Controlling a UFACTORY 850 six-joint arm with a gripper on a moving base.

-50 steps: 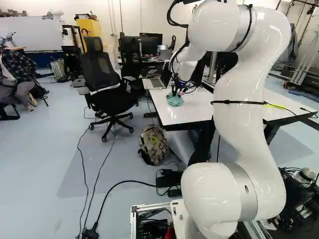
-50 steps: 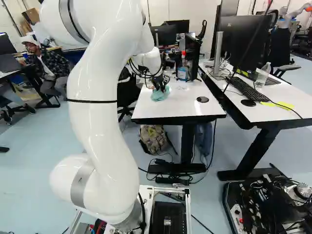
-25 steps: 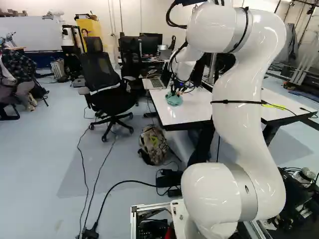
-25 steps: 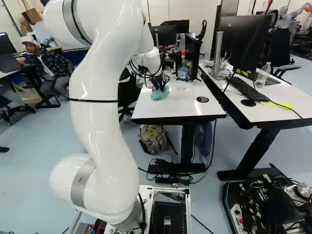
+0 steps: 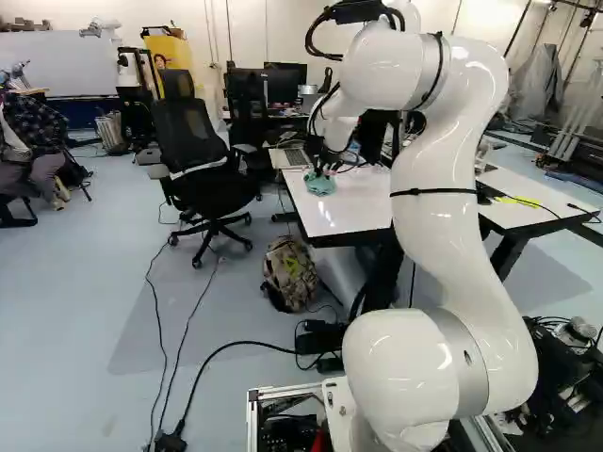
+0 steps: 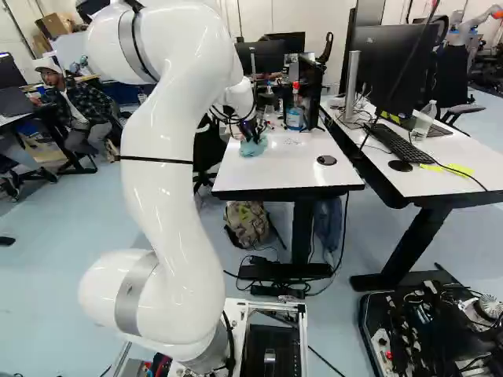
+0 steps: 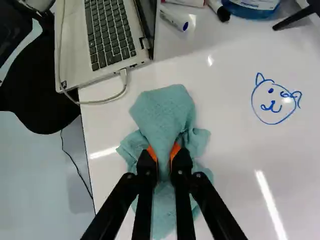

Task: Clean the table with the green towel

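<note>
Green towel (image 7: 165, 112) is lying bunched on the white table (image 7: 225, 145), and the pincer (image 7: 163, 155) is clamping its middle, a gathered fold showing between the orange pads (image 7: 176, 151). Its long axis is running in line with the pincer's reach: one broad flap is pointing ahead, the rest is trailing back beneath the fingers, with loose cloth spreading to either side. That line is running roughly along the table's edge by the office chair (image 5: 188, 127). Ahead and over toward that edge, a laptop (image 7: 107, 40) is sitting, its cable (image 7: 123, 76) curling near the flap. Markers (image 7: 173, 20) and a bottle of blue liquid (image 7: 252, 9) are resting farther ahead. A blue cat-face drawing (image 7: 271, 106) is showing apart from the cloth, away from the edge. I'm guessing that's what is needing the wipe, so the towel is wanting a sideways push, across its own length, clear of that cable.
</note>
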